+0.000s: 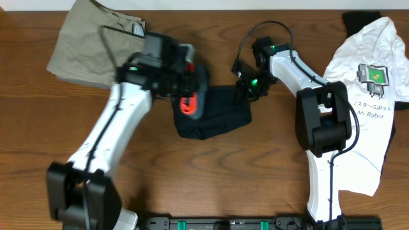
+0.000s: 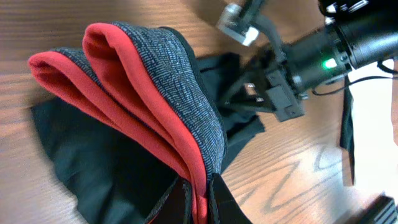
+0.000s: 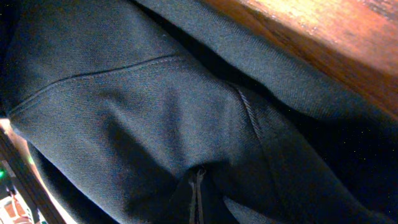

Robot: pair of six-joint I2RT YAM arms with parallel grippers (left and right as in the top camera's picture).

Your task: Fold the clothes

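A: Overhead first. Where do the black trousers [image 1: 214, 118] lie?

B: Bunched on the table [image 1: 192, 185], just off the right-hand edge of the khaki trousers [image 1: 89, 45]. Their long axis runs straight away from the khaki trousers. The left gripper [image 1: 187, 96] is at the end nearest the khaki trousers and the right gripper [image 1: 246, 89] at the end farthest from them.

A: So each arm has an end?

B: It looks so. The cloth bulges between them, and the left arm is the one nearer the khaki trousers.

A: Left wrist view?

B: The left gripper [image 2: 200, 196] is pinched tight on the grey waistband [image 2: 168, 74], whose red-orange edge fans out ahead of the fingers in two loops. Past the waistband, farther from the khaki trousers, the right gripper [image 2: 249, 93] bites dark cloth.

A: And the right wrist?

B: Black trousers [image 3: 155, 112] fill nearly the whole frame. The right gripper [image 3: 196, 196] is closed on a fold of them, with a strip of table [image 3: 311, 31] in the top corner. I'd judge the next fold turns on carrying the waistband along the axis toward that far end.
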